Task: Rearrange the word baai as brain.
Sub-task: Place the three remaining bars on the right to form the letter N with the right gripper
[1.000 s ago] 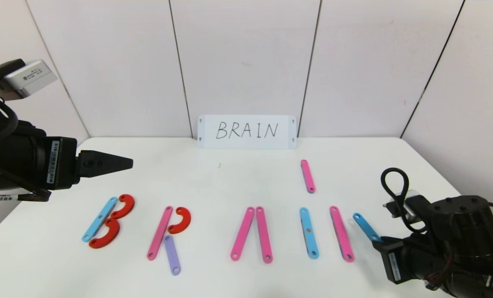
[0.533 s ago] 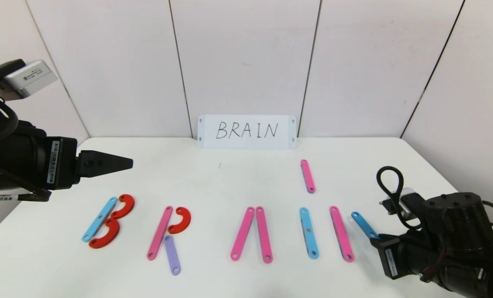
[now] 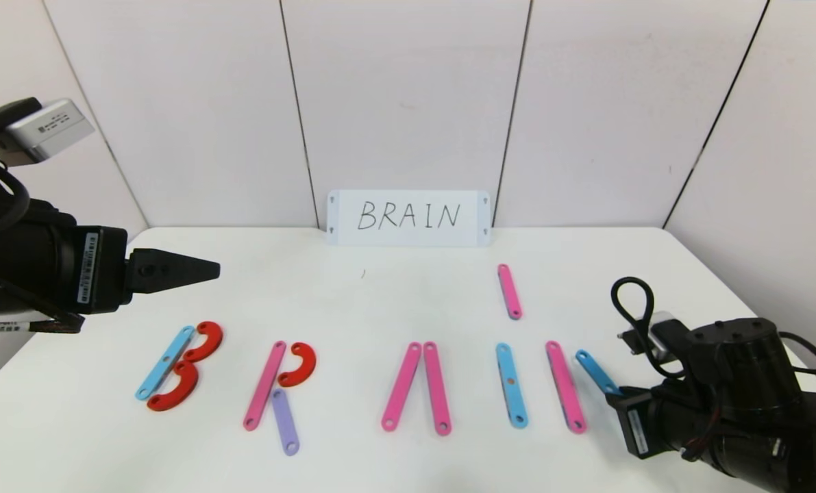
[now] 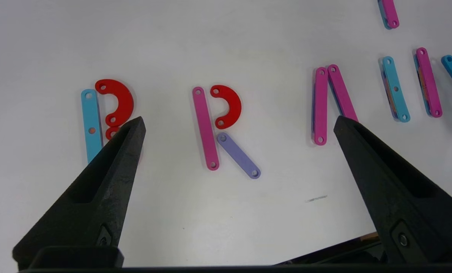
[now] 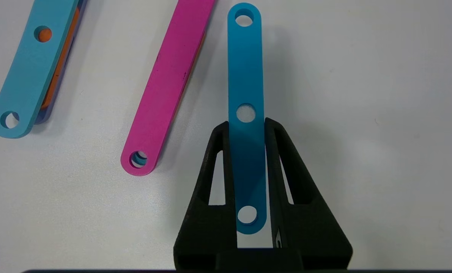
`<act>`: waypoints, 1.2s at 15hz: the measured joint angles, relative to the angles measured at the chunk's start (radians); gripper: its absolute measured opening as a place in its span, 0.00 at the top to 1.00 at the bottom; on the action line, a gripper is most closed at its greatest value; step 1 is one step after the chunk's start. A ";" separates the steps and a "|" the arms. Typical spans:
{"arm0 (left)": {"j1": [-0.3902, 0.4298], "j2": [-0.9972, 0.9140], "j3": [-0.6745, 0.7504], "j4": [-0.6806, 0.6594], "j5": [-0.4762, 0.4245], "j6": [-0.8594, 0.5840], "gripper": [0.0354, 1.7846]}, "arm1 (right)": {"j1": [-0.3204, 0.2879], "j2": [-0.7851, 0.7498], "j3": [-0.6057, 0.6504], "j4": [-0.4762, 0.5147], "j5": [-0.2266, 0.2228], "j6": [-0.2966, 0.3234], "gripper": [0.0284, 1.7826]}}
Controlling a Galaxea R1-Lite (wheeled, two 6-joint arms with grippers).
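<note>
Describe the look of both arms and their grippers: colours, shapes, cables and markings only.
Both arms are matte black with cylindrical links. The left gripper has long, tapering, wedge-shaped black fingers; a white barcode label wraps its wrist and a silver-grey camera box sits above. The right gripper has black triangular fingers with open cut-outs. A looped black cable rises from its wrist, which also bears a white label.

you can't see the near end of the blue strip (image 3: 591, 370) in the head view; the right arm covers it. in the left wrist view, the left gripper's finger (image 4: 108, 167) hides the b's (image 4: 108, 113) lower half.
</note>
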 joint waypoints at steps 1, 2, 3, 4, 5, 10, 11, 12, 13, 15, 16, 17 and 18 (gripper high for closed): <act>0.000 0.000 0.000 0.000 0.000 0.000 0.03 | 0.000 0.002 0.000 0.000 0.009 -0.002 0.86; 0.000 0.000 0.000 0.000 0.000 0.000 0.03 | -0.001 0.003 0.002 0.000 0.017 -0.013 0.86; 0.000 0.000 0.000 0.000 0.000 0.000 0.03 | -0.004 0.003 0.006 0.000 0.027 -0.027 0.86; 0.000 -0.001 0.000 0.000 0.000 0.000 0.03 | -0.016 0.002 0.011 0.000 0.043 -0.053 0.86; 0.000 -0.001 0.000 0.000 0.000 0.000 0.03 | -0.033 0.000 0.015 0.000 0.066 -0.084 0.86; 0.000 -0.002 0.000 0.000 0.000 0.000 0.03 | -0.143 -0.011 0.028 0.000 0.163 -0.244 0.86; 0.000 -0.002 0.000 0.000 0.000 0.000 0.03 | -0.158 -0.011 0.029 0.000 0.181 -0.267 0.86; 0.000 -0.002 0.000 0.000 0.000 0.000 0.03 | -0.173 -0.012 0.028 0.000 0.200 -0.289 0.86; 0.000 -0.002 0.000 0.000 0.000 0.000 0.03 | -0.182 -0.012 0.025 -0.001 0.214 -0.300 0.86; 0.000 -0.001 0.000 0.000 0.000 0.000 0.03 | -0.188 -0.010 0.017 -0.002 0.220 -0.302 0.86; 0.000 -0.001 0.000 0.000 0.000 0.000 0.03 | -0.188 -0.009 0.012 -0.002 0.221 -0.303 0.86; 0.000 -0.001 0.000 0.000 0.000 0.000 0.03 | -0.187 -0.008 0.007 -0.002 0.221 -0.304 0.86; 0.000 -0.001 0.000 0.000 0.000 0.000 0.03 | -0.184 -0.006 0.003 -0.002 0.223 -0.304 0.86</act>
